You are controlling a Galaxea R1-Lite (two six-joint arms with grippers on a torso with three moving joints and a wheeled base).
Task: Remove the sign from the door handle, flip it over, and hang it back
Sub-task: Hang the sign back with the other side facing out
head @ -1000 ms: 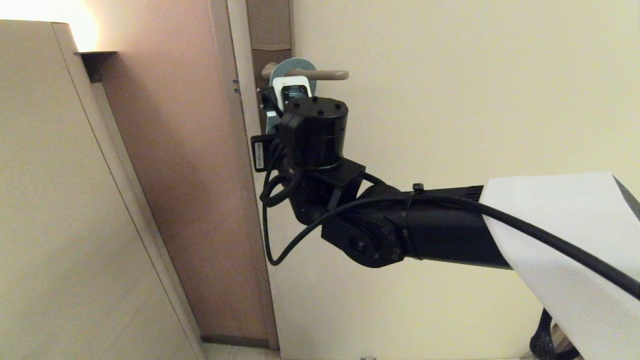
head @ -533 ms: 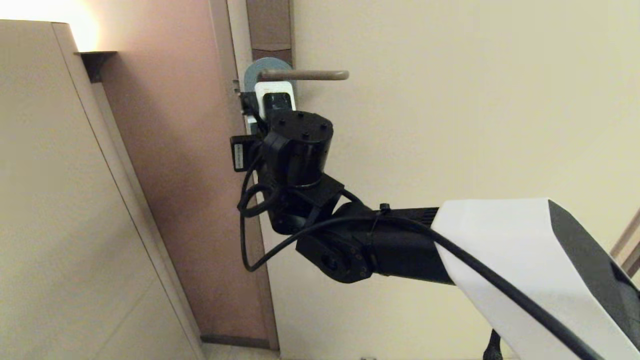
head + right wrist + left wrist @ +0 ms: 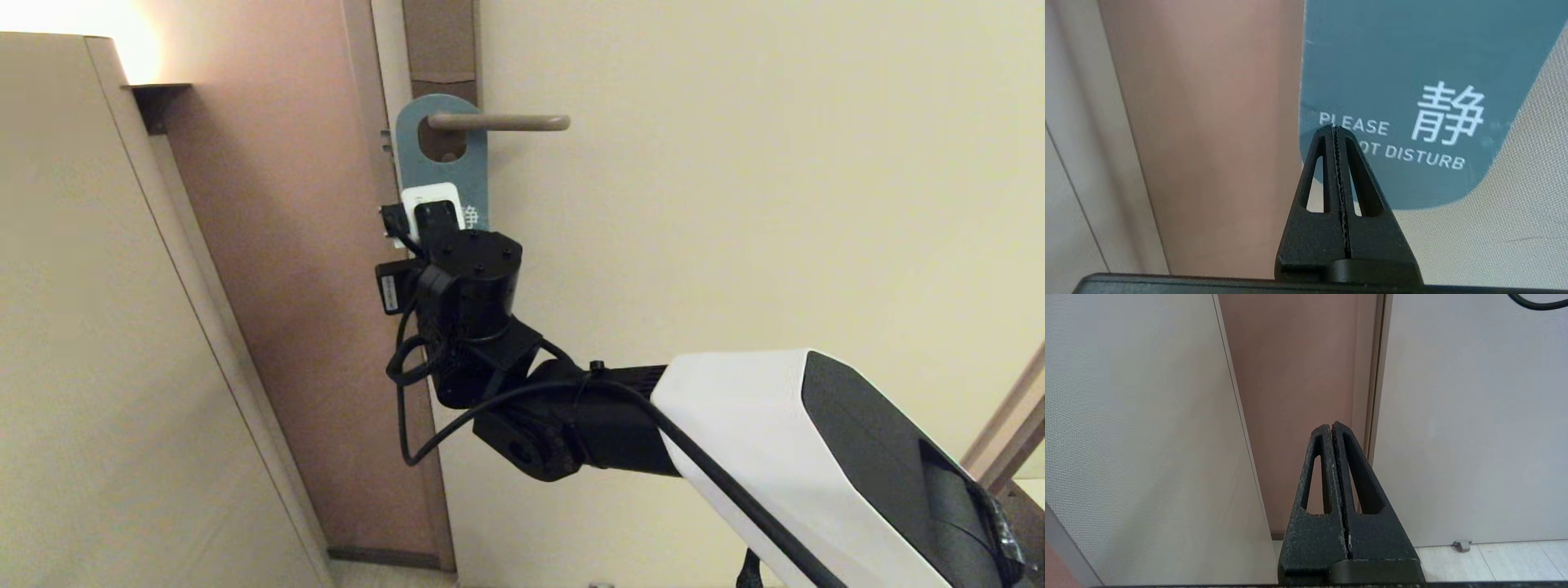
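The sign hangs on the door handle by its oval hole, blue-grey side with white text facing out. The handle sticks out from a brown-grey backplate. In the right wrist view the sign reads "PLEASE ... DISTURB". My right gripper is shut and empty, with its tip in front of the sign's lower corner. In the head view its fingers are hidden behind the wrist, just below the sign. My left gripper is shut and empty, low down and out of the head view.
The cream door fills the right side, with a brown jamb to its left and a beige cabinet side beyond that. A small door stop sits on the tiled floor by the door's bottom.
My right arm has moved down and to the left, away from the handle. The sign, earlier mostly hidden behind the gripper, now hangs full length on the handle.
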